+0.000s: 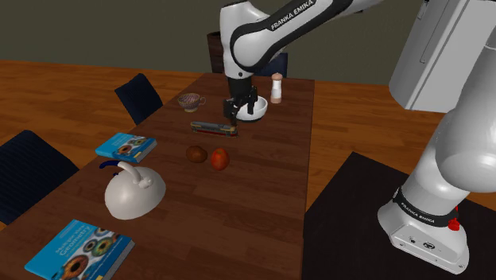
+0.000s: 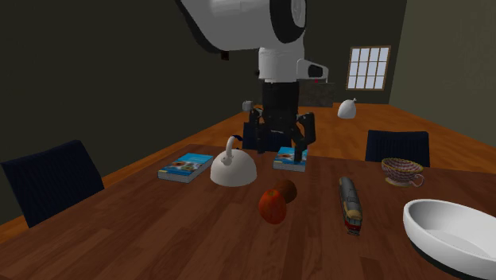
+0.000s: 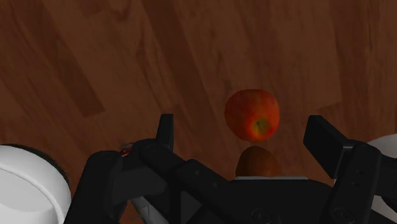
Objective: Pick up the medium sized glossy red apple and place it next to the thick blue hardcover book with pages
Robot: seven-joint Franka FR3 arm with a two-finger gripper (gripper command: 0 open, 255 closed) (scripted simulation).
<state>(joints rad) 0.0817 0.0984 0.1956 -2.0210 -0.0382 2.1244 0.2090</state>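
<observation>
Starting from the shoulder view's left, a near blue book [image 1: 79, 253] lies at the desk's [image 1: 262, 207] near corner on that side. A second blue book [image 1: 125, 147] lies farther along the same long edge, beside a dark blue chair [image 1: 139, 97]. A white teapot [image 1: 133, 192] sits between the two books, closer to the second one.

Toward the desk's middle, a brown round fruit [image 1: 196, 153] and the red apple [image 1: 220, 159] lie just beside each other. The apple is on the side away from the books, and I cannot tell whether the two touch. Beyond them, toward the far end, lies a toy train [image 1: 215, 127], with a patterned cup [image 1: 191, 101] nearer the book-side edge.

The tool [image 1: 231, 116] hangs in the air above the desk and shows just over the train's end, its fingers spread and gripping nothing. A white bowl [image 1: 253, 109] is just behind it, and a shaker [image 1: 276, 88] stands by the far end. The apple rests on the desk below the tool, apart from it and nearer the near end.

In the wrist view the apple [image 3: 252, 114] shows in the gap between the spread fingers [image 3: 165, 130], closer to one than the other and touched by neither. The brown fruit lies just beside it, toward the tool's body.
</observation>
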